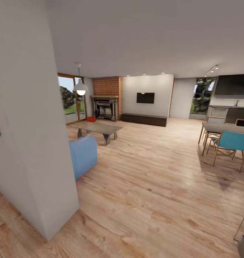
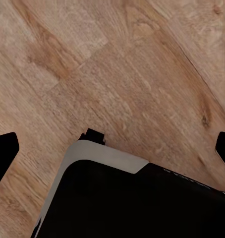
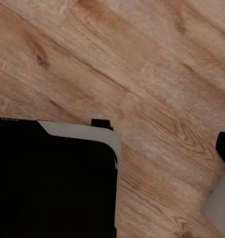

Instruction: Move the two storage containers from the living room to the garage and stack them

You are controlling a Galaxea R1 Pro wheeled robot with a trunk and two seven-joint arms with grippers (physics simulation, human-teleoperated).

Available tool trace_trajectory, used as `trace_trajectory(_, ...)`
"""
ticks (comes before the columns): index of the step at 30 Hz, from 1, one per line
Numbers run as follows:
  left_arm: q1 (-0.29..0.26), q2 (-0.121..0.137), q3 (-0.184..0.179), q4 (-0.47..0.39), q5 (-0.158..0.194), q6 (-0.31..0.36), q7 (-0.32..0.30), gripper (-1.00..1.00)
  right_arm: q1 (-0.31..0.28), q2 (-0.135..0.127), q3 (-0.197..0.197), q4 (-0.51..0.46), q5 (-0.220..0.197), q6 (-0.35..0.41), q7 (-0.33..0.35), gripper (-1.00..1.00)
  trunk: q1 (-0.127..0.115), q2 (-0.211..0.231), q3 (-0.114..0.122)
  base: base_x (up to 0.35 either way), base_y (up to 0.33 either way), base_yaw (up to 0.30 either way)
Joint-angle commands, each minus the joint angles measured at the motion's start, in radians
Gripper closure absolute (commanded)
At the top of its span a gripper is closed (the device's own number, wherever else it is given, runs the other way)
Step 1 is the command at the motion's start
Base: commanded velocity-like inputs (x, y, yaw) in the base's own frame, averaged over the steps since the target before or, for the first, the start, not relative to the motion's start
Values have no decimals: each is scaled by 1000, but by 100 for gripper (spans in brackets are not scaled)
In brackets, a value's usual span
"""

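Hanging over light wood plank floor (image 2: pixel 117 74), left hand (image 2: pixel 112 146) spread wide with dark fingertips (image 2: pixel 3 148) empty; right hand's opening impossible to tell. Far off, sitting beside the dark ornate fireplace (image 1: pixel 106 107), possibly one small orange-red storage container (image 1: pixel 91 119).

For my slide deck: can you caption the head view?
Living room ahead: orange-red container on the wood floor by the fireplace, beyond the coffee table.

— What blocks the left side?
— A pale wall corner (image 1: pixel 36 143) close by, a blue seat (image 1: pixel 83 154) just behind it, then the low table (image 1: pixel 97 128).
— And ahead?
— Open plank floor (image 1: pixel 150 168) down the middle; dining table (image 1: pixel 226 128) and teal chair (image 1: pixel 232 142) crowd the right.
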Motion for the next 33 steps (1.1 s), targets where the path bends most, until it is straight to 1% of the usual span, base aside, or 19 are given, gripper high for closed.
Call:
trace_trajectory(1,-1,0,5,1,0,-3,1,-100,-1,1,8,3,-7,-5,-2,-100,1,-1,-2,323,0,0)
trace_trajectory(33,-1,0,5,1,0,-1,1,-100,-1,1,8,3,-7,-5,-2,-100,1,-1,-2,323,0,0)
